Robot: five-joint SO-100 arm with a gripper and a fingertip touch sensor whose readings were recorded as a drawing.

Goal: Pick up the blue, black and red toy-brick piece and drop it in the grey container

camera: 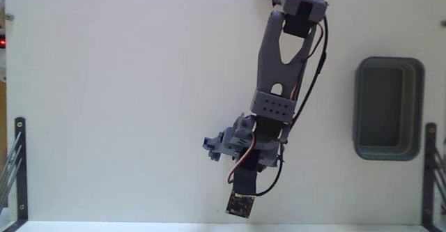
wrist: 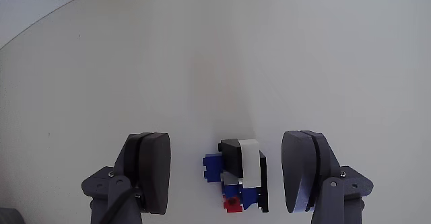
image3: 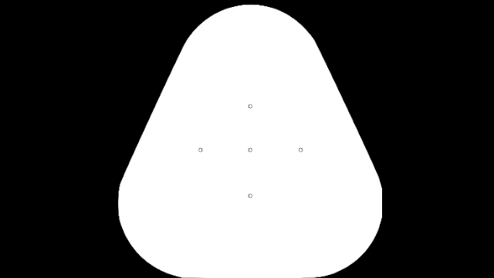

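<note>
A white table [camera: 125,99] fills the fixed view, which looks straight down on it, and dark metal brackets stand at its lower left and lower right edges. The grey jointed arm [camera: 282,58] is the largest thing on it, coming in from the top edge and reaching down toward the bottom of the picture, with red and black wires running along its side. Next in size is the grey container [camera: 389,109], a dark grey rounded tray with a thick rim and a deep hollow, lying near the right edge of that view, well apart from the arm; its hollow shows nothing inside. At the low end of the arm hangs a small dark circuit board [camera: 239,204] on a flat black cable, close to the table's bottom edge. In the wrist view the gripper [wrist: 232,177] points down at the table with its two dark rounded fingers [wrist: 153,171] spread wide, one on each side of the toy-brick piece [wrist: 237,177]. The piece lies on the table between them, nearer the finger on the right of that view, with a clear gap to the left one; whether the right one touches it cannot be told. Nothing is held. The piece is mostly blue, with a black block and a pale strip on top and a small red bit at its near end.
</note>
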